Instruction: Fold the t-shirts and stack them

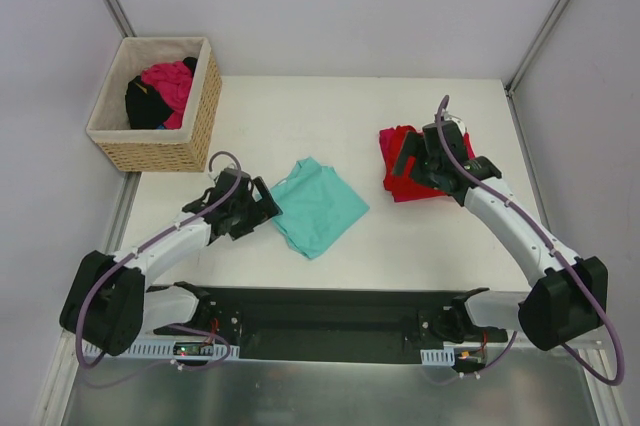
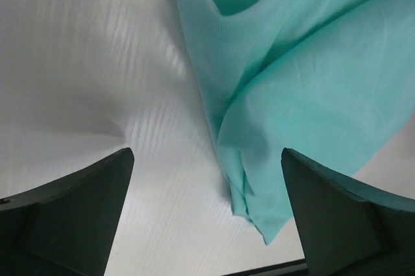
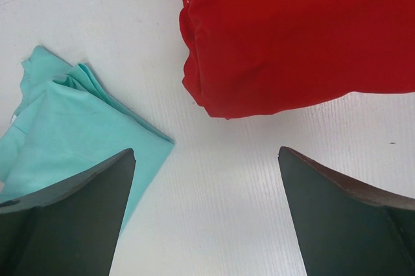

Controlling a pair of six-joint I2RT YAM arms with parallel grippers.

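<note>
1. While its two fingers stand spread with nothing between them, the left gripper (image 1: 263, 209) hovers low over the table (image 1: 300, 116). The left wrist view shows bare tabletop under the left finger and cloth under the right one.
2. Just beside it, on its right, lies the teal shirt (image 1: 320, 204), loosely folded into a rough square turned like a diamond. One corner points at the gripper, and its near edge runs slantwise away from the fingers.
3. Spread and empty too, the right gripper (image 1: 412, 161) hangs over the near-left edge of the red shirt (image 1: 402, 189), a folded pile at the right side of the table.
4. In the right wrist view, the teal shirt sits off to that gripper's left, apart from the red pile, with bare table between them.
5. My judgement: the left arm is nearer the teal shirt, so it should take the corner or edge facing it. Stacking then means carrying the cloth rightwards, across to the red pile.
6. Farther out, a basket (image 1: 200, 106) at the far left corner holds a magenta shirt (image 1: 170, 81) and something black.
</note>
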